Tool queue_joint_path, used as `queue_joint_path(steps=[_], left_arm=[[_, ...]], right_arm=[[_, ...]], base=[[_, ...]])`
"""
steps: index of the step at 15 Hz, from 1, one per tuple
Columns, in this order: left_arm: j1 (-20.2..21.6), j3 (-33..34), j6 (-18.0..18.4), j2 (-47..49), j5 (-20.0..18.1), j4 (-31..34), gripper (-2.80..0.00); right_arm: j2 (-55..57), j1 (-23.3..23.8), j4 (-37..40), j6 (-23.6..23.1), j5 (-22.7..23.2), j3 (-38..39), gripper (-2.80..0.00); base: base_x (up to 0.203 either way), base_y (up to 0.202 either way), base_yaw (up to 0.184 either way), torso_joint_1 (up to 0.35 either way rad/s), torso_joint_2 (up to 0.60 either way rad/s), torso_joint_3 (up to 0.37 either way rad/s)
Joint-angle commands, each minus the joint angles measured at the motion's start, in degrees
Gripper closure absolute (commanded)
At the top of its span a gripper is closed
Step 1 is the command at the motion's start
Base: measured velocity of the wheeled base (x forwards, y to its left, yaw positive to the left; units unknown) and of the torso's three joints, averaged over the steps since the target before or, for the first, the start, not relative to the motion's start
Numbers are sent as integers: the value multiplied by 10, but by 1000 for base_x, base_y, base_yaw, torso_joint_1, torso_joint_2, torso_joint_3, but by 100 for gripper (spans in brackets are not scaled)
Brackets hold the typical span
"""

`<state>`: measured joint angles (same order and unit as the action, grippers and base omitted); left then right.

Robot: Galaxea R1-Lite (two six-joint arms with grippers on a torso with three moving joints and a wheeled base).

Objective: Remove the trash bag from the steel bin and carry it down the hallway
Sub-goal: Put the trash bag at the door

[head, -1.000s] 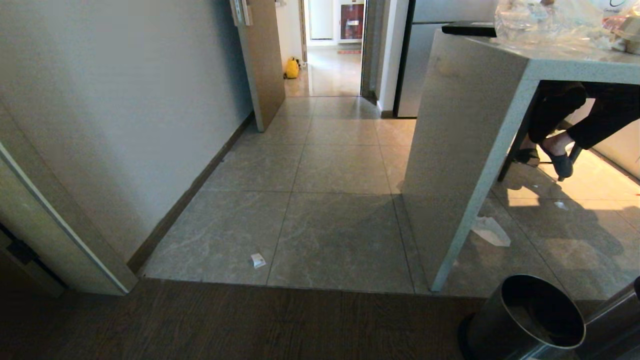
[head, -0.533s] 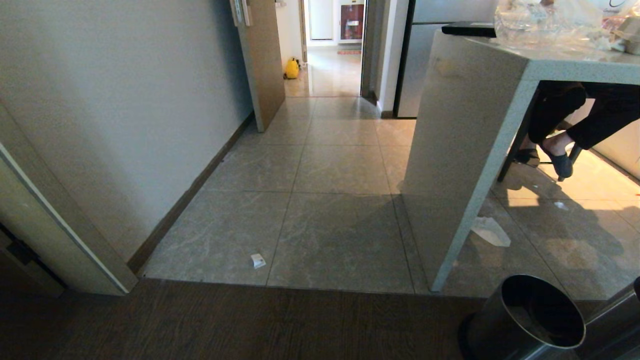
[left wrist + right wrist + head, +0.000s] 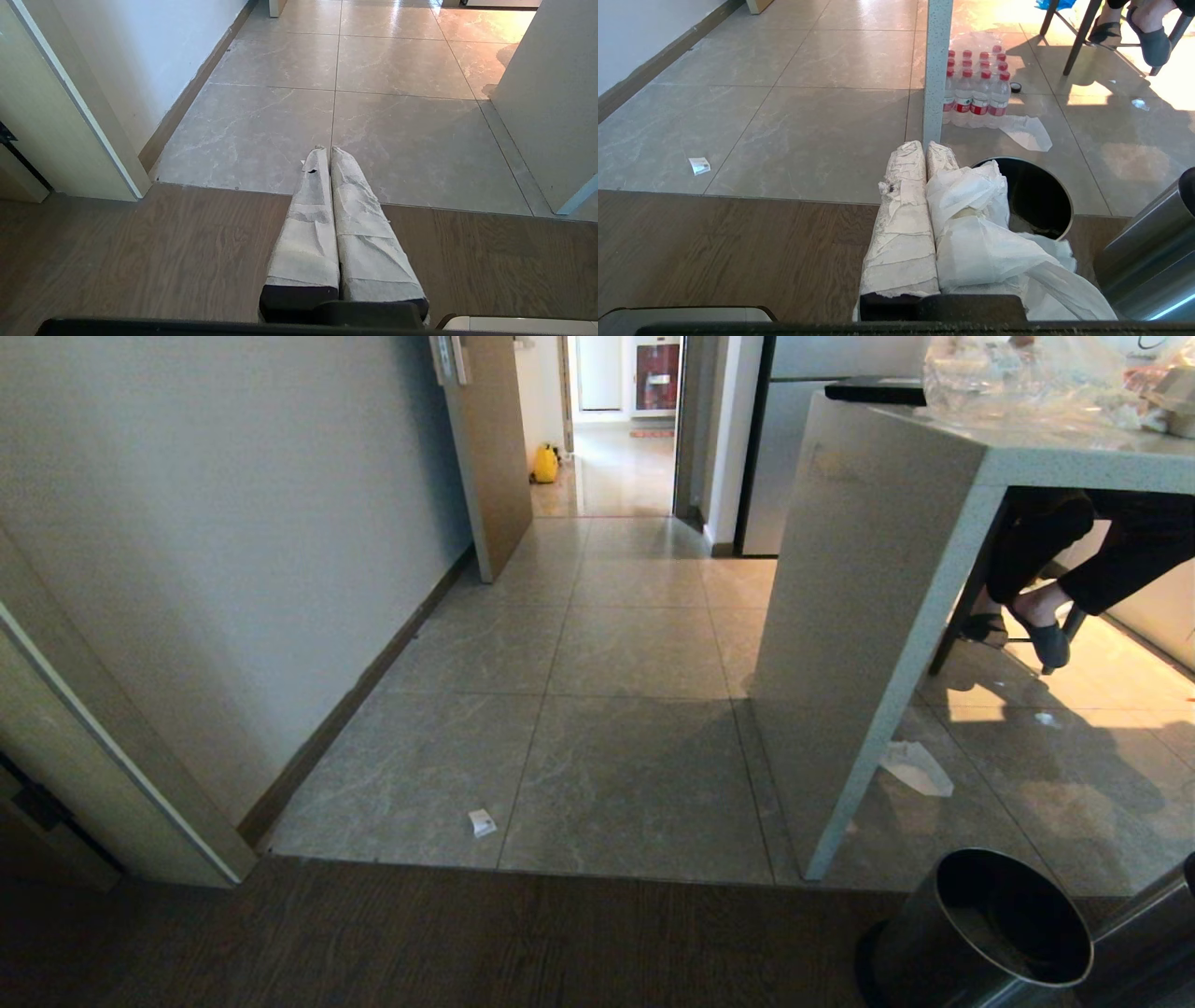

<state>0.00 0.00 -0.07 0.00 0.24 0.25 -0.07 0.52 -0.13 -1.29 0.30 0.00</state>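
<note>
The steel bin (image 3: pixel 934 957) stands on the dark wood floor at the lower right of the head view, its inside dark. In the right wrist view my right gripper (image 3: pixel 926 145) hovers just beside the bin's rim (image 3: pixel 1068 210). Its tape-wrapped fingers are pressed together on the white trash bag (image 3: pixel 985 242), which drapes over one finger and hangs toward the bin. My left gripper (image 3: pixel 327 150) is shut and empty above the wood floor. Neither gripper shows in the head view. Past the open door, a strip of brighter glossy floor (image 3: pixel 621 476) may be the hallway.
A stone counter's end panel (image 3: pixel 859 616) stands right of the tiled path, with a seated person's legs (image 3: pixel 1046 569) behind it. A pack of water bottles (image 3: pixel 978 88) and loose plastic (image 3: pixel 1024 133) lie by the panel. A second steel cylinder (image 3: pixel 1148 261) stands beside the bin. A paper scrap (image 3: pixel 482 821) lies on the tiles.
</note>
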Motion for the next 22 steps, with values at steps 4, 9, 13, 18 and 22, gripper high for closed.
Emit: queue_joint_path(steps=[4, 9, 13, 18, 22], left_arm=[[0, 0, -1, 0, 0, 0, 0], [0, 0, 0, 0, 0, 0, 0], [0, 0, 0, 0, 0, 0, 0], [0, 0, 2, 0, -1, 0, 0], [0, 0, 2, 0, -1, 0, 0]], right_arm=[[1, 0, 0, 1, 0, 1, 0], [1, 0, 0, 1, 0, 1, 0], [1, 0, 0, 1, 0, 1, 0], [1, 0, 0, 0, 0, 1, 0], [1, 0, 0, 1, 0, 1, 0]], base=[[0, 0, 0, 0, 0, 0], [0, 0, 0, 0, 0, 0], [0, 0, 0, 0, 0, 0], [0, 0, 0, 0, 0, 0], [2, 105, -4, 2, 2, 1]])
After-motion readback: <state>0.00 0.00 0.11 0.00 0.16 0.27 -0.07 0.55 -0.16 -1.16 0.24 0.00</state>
